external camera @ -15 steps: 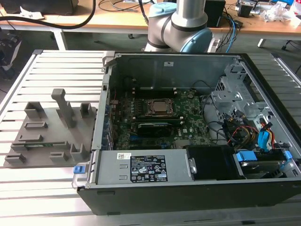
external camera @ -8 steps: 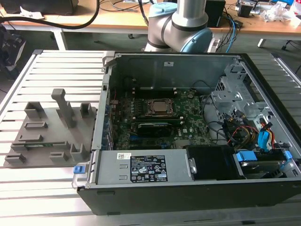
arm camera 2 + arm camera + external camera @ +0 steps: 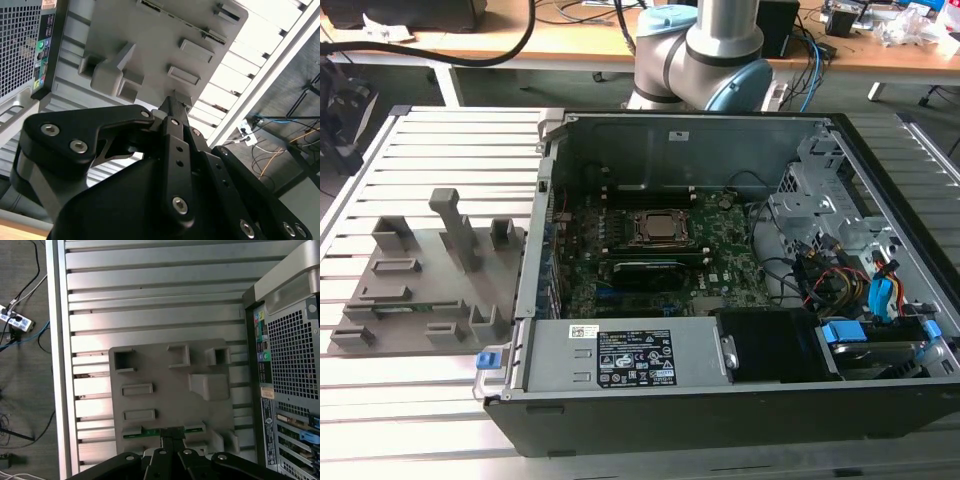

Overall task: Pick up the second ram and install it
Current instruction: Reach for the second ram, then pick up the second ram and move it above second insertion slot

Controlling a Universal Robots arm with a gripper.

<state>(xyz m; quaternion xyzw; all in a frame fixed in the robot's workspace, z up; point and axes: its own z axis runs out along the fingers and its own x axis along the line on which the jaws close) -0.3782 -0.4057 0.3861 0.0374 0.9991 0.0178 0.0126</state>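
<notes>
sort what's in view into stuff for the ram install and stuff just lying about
For the job:
- second ram, sitting in the grey holder tray
- claw, high above that ram
- motherboard inside the open computer case

Lying about:
- power strip on the floor
- clutter on the desk behind
- drive cables

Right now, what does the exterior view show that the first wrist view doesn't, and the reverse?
Exterior view: inside the case, the motherboard and CPU socket, with the arm's base behind. First wrist view: the gripper over the middle of the green ram in its tray slot, and the case's rear panel. Both: the gray tray beside the case on the slatted table.
</notes>
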